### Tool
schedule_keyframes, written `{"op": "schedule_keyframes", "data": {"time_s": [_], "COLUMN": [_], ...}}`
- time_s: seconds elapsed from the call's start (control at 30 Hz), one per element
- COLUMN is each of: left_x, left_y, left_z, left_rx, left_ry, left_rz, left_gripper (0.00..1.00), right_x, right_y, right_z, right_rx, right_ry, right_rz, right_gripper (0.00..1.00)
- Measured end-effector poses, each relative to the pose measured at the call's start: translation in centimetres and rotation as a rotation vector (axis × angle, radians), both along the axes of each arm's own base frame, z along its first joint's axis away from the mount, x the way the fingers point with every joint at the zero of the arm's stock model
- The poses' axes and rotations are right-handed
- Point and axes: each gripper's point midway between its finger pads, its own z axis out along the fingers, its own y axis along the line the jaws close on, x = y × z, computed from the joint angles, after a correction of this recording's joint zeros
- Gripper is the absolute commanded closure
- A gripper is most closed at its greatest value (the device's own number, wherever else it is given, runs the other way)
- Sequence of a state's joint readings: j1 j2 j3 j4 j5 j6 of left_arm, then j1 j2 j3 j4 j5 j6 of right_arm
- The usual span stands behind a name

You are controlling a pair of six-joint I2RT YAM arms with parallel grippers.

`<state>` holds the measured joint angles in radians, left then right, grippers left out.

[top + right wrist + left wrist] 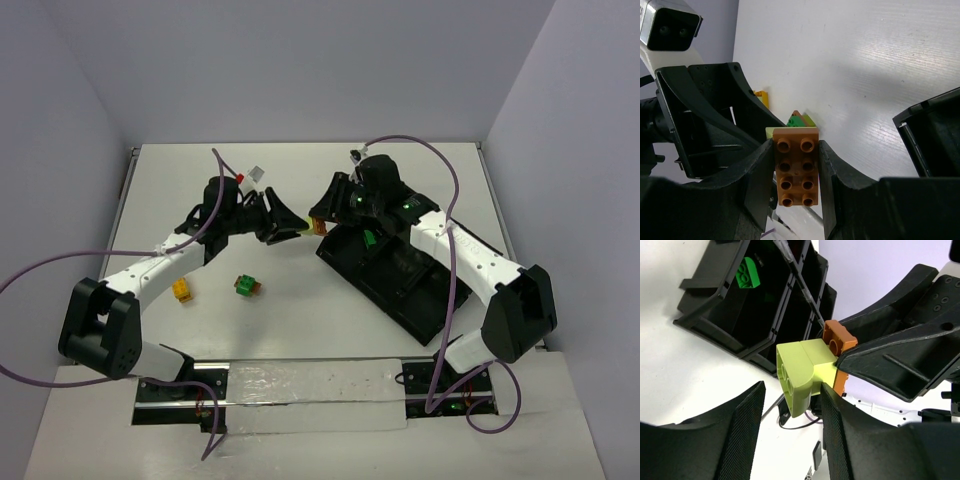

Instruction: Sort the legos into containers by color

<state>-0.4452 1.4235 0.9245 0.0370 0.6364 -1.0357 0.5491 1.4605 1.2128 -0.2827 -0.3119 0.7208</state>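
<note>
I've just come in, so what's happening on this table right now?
The two arms meet over a stacked pair of legos. The right gripper clamps the orange-brown brick. The left gripper brackets the pale yellow-green brick against it. One green brick lies in the black tray.

White table [300, 165] (faintly glossy) between plain pale lavender walls [300, 70], under even light.

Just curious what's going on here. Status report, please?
Right claw shut on orange-brown brick. Left claw open around pale green brick stuck to it, gap one side. One green brick in tray. Nothing seen in the way.
</note>
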Motion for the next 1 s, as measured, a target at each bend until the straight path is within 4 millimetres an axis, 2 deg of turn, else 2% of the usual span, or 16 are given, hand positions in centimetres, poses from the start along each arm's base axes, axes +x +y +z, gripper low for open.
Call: {"op": "schedule_keyframes", "data": {"time_s": [0.13,0.23,0.3,0.33,0.67,0.83,1.0], "left_x": [0.0,0.0,0.0,0.0,0.0,0.1,0.5], "left_y": [-0.1,-0.3,-0.4,-0.4,-0.8,-0.3,0.5], "left_z": [0.3,0.4,0.4,0.4,0.3,-0.3,-0.9], "left_rx": [-0.012,-0.02,-0.025,-0.027,-0.044,-0.04,-0.03], "left_ry": [-0.012,-0.015,-0.014,-0.01,0.004,0.014,0.025], "left_rz": [-0.007,-0.018,-0.025,-0.027,-0.04,-0.027,0.006], "left_gripper": [0.57,0.84,0.97,1.0,1.0,1.0,1.0], "right_x": [0.0,0.0,0.0,0.1,0.3,0.3,1.2], "right_y": [0.0,-0.1,-0.1,-0.2,-0.8,-2.0,-3.8], "right_z": [0.2,0.1,0.0,0.0,0.3,1.3,2.2], "right_rx": [-0.001,-0.006,-0.01,-0.012,-0.022,-0.04,-0.074], "right_ry": [-0.006,-0.005,-0.004,-0.005,-0.019,-0.053,-0.088], "right_rz": [0.002,0.002,0.001,-0.002,-0.026,-0.052,-0.1], "right_gripper": [1.0,1.0,1.0,1.0,1.0,1.0,1.0]}}
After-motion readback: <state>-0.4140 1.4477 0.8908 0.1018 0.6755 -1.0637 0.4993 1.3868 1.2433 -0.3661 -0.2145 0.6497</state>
